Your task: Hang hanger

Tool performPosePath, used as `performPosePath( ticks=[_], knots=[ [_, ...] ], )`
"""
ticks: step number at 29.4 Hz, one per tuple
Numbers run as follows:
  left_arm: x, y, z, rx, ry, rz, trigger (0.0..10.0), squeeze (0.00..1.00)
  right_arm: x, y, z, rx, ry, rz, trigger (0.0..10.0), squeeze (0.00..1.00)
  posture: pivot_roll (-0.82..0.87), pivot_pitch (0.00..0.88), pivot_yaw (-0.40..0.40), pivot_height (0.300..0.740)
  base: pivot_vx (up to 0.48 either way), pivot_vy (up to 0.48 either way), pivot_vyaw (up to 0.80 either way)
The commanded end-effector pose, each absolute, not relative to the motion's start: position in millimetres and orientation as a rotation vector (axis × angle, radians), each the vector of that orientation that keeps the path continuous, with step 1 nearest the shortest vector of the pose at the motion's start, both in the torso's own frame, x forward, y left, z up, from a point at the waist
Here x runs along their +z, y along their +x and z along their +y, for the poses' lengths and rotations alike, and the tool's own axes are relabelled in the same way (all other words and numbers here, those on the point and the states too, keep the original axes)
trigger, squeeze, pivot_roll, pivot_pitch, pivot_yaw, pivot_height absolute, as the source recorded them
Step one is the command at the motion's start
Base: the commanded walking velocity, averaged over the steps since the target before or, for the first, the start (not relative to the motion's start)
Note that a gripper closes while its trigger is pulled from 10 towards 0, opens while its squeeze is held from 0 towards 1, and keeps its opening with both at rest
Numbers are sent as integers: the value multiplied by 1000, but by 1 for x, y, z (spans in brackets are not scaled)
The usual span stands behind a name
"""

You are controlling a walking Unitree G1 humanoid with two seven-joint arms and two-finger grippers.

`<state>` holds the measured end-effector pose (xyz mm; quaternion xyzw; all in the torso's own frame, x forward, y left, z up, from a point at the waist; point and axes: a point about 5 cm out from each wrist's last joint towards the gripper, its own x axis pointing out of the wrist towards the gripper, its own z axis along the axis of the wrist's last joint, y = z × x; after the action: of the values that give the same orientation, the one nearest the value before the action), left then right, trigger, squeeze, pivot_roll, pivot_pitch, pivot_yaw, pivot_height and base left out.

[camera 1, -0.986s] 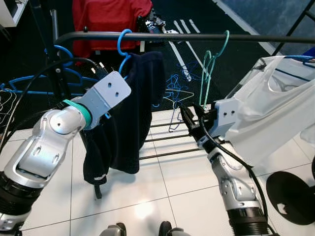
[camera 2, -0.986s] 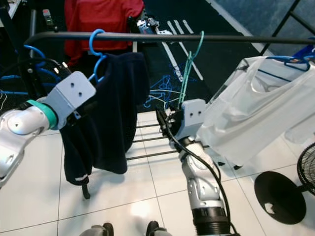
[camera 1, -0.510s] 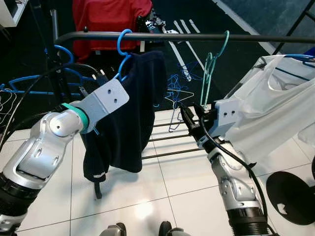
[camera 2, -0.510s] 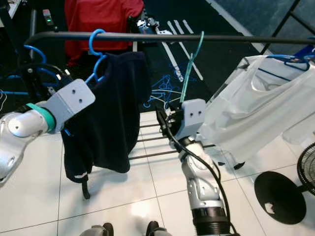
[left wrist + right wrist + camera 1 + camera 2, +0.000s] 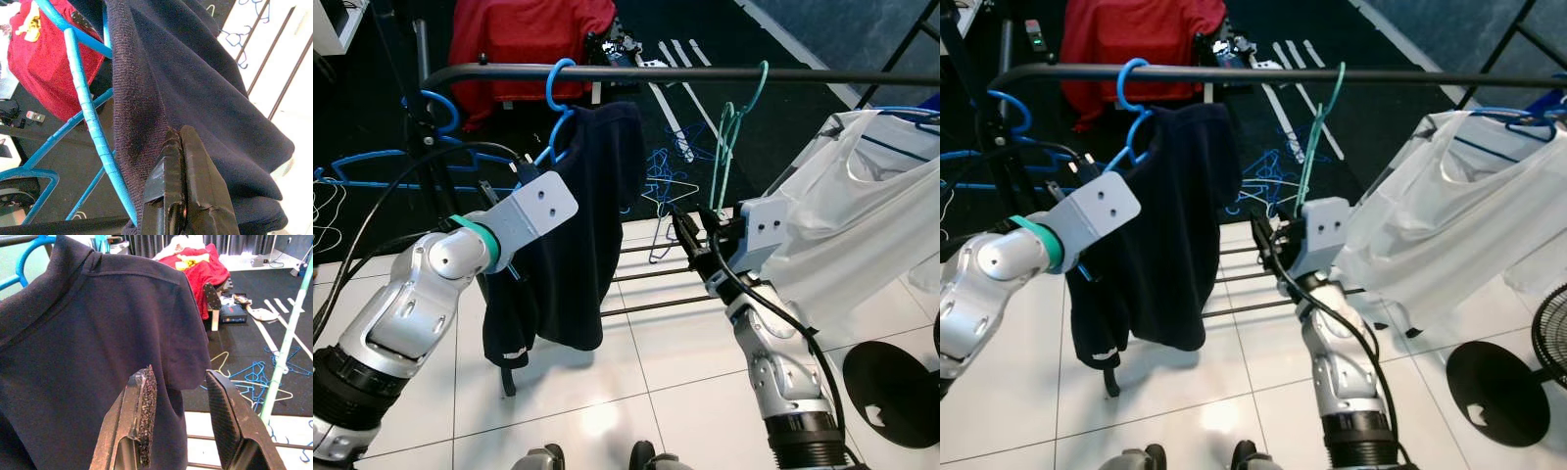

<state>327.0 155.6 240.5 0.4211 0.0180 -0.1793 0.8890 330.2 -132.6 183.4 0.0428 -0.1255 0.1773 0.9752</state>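
A blue hanger (image 5: 558,86) carrying a dark navy garment (image 5: 592,215) hooks over the black rail (image 5: 705,73). My left wrist (image 5: 533,211) is pressed against the garment's left side. Seen from the left wrist, my left gripper (image 5: 176,136) is shut, its fingers lying against the navy cloth beside the hanger's blue arm (image 5: 85,103); whether any cloth is pinched cannot be told. My right gripper (image 5: 180,374) is open, pointing at the garment from its right, a short way off and holding nothing.
An empty teal hanger (image 5: 736,122) hangs on the rail right of the navy garment. A white garment (image 5: 862,215) on a blue hanger fills the right. Red cloth (image 5: 529,34) lies behind the rail. Loose blue hangers (image 5: 661,171) litter the dark floor. A fan base (image 5: 891,377) stands at right.
My left arm has dropped a little and slid right along the navy garment, which has swung slightly. The right arm has stayed still and open.
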Motion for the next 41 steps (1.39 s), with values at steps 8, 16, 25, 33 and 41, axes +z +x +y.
performPosePath(
  ticks=[8, 16, 25, 33, 41],
  knots=[
    [271, 321, 154, -344, 879, -128, 10000, 1000, 180, 330, -133, 352, 89, -247, 10000, 0, 67, 117, 33, 740, 0, 0, 0],
    [276, 330, 143, -324, 889, -146, 10000, 0, 173, 329, -118, 410, 82, -224, 10000, 0, 66, 109, 46, 740, 0, 0, 0],
    [258, 335, 145, -341, 879, -52, 10000, 0, 146, 321, -104, 549, -121, -146, 10000, 0, 60, 97, 56, 740, 0, 0, 0],
    [246, 330, 150, -345, 819, 15, 10000, 0, 161, 320, -107, 585, -132, -230, 10000, 0, 67, 97, 48, 740, 0, 0, 0],
    [231, 329, 165, -257, 836, 82, 10000, 0, 175, 318, -93, 677, -150, -295, 10000, 0, 74, 104, 8, 740, 0, 0, 0]
  ],
)
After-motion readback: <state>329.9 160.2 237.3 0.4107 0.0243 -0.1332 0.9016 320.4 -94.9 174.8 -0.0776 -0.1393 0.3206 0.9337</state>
